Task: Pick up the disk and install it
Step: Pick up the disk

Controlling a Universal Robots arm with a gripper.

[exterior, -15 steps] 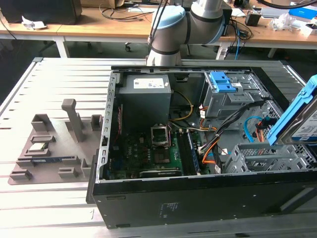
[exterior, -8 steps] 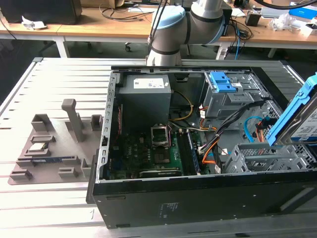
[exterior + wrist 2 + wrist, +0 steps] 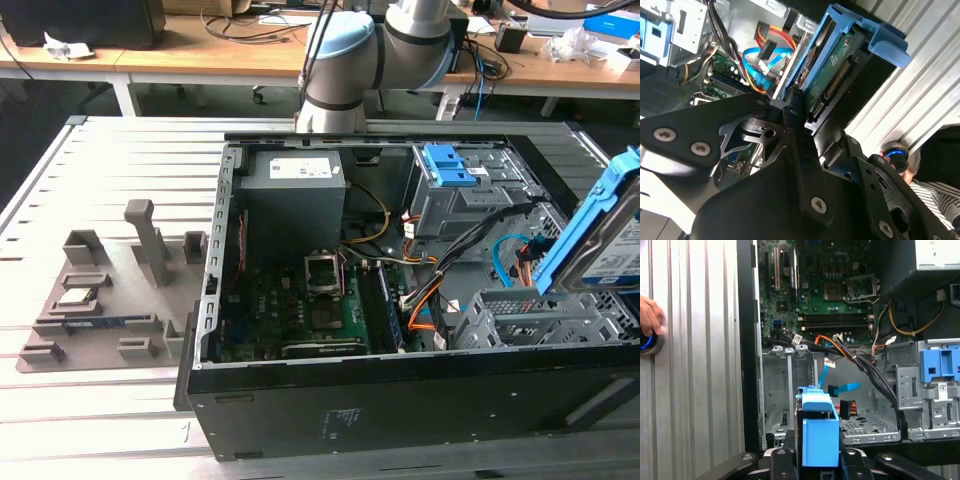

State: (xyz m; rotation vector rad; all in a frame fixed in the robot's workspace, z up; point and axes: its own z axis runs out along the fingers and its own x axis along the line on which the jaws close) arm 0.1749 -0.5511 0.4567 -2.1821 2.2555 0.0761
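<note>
The disk [image 3: 598, 238], a silver drive in a bright blue carrier, hangs tilted on edge at the exterior view's right, above the open computer case [image 3: 400, 400]. Just below it is the case's empty grey drive cage [image 3: 530, 320]. In both wrist views my gripper [image 3: 817, 447] is shut on the disk, with black fingers [image 3: 785, 450] on either side of the blue carrier [image 3: 817, 427]. The second wrist view shows the disk's green circuit board and connector [image 3: 837, 80] between the gripper [image 3: 807, 112] fingers. The drive cage [image 3: 785, 390] lies beyond the disk in the first wrist view.
Orange, blue and black cables [image 3: 480, 270] run beside the cage. A blue latch [image 3: 450, 165] tops the upper bay. The motherboard [image 3: 320, 300] covers part of the case floor. A grey fixture tray [image 3: 100, 290] lies at the exterior view's left. A person's hand [image 3: 647, 315] rests on a blue-lit button.
</note>
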